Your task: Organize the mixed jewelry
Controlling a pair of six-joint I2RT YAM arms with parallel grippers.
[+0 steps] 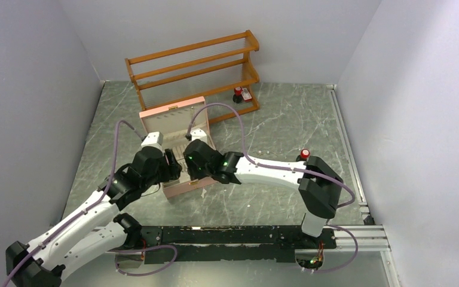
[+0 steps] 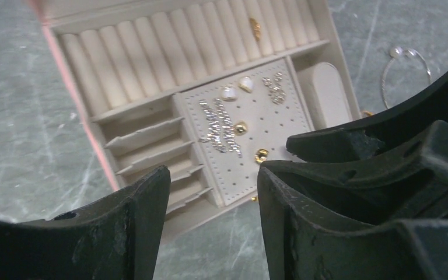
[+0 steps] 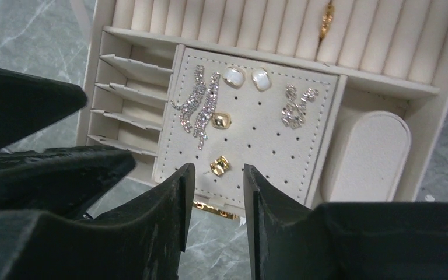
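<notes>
**Sorting small: two arms poised over an open jewelry box**

Hovering above the marbled bench, both arms meet over the open pink jewelry box. The left gripper stands moderately parted and empty. The right gripper shows a narrower gap, with nothing pinched.

Most of the jewelry already sits in the box. On the perforated earring panel the crystal drop earrings lie with their long axis running from the ring rolls toward the near edge, slightly slanted. Being limp chains, they are probably best taken at the top.

A thin hoop lies flat on the bench beside the box. It is light, springy and likely slippery.

The pearly studs and gold studs face upward. They are hard and tiny and would need a pinch across the head. A gold ring stands on edge between two rolls.
</notes>
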